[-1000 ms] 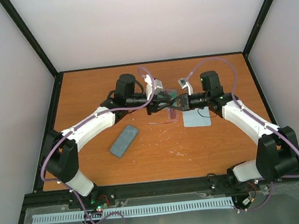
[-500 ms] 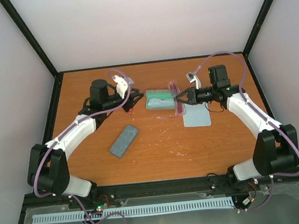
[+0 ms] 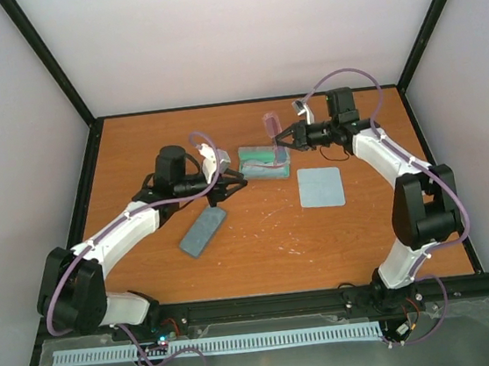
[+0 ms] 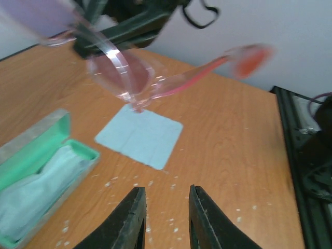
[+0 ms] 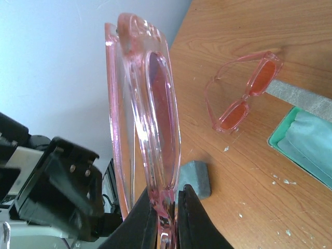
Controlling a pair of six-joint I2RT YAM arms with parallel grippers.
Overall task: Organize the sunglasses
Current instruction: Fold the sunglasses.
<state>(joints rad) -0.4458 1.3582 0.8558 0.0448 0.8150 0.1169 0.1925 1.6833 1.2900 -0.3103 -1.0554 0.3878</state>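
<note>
My right gripper [image 5: 168, 193] is shut on the bridge end of the pink see-through sunglasses [image 5: 150, 104], held upright in the air. From above, this right gripper [image 3: 280, 139] and the sunglasses [image 3: 269, 126] hang over the far edge of the open green case [image 3: 264, 161]. A second pink pair [image 5: 241, 98] lies flat on the table left of the case [image 5: 306, 140]. My left gripper [image 4: 166, 189] is open and holds nothing, low over the bare wood. The left gripper [image 3: 236, 184] sits just left of the case, and its view shows the held sunglasses [image 4: 129, 78] blurred overhead.
A closed grey case [image 3: 203, 230] lies at the front left of the open one. A pale blue cloth [image 3: 321, 187] lies flat to the right, and another light cloth fills the open case [image 4: 41, 181]. Black frame rails [image 3: 267, 302] edge the table.
The grippers, together at the centre a second ago, have parted. The right one carried the sunglasses back and up. The left arm swung away left, then returned beside the case.
</note>
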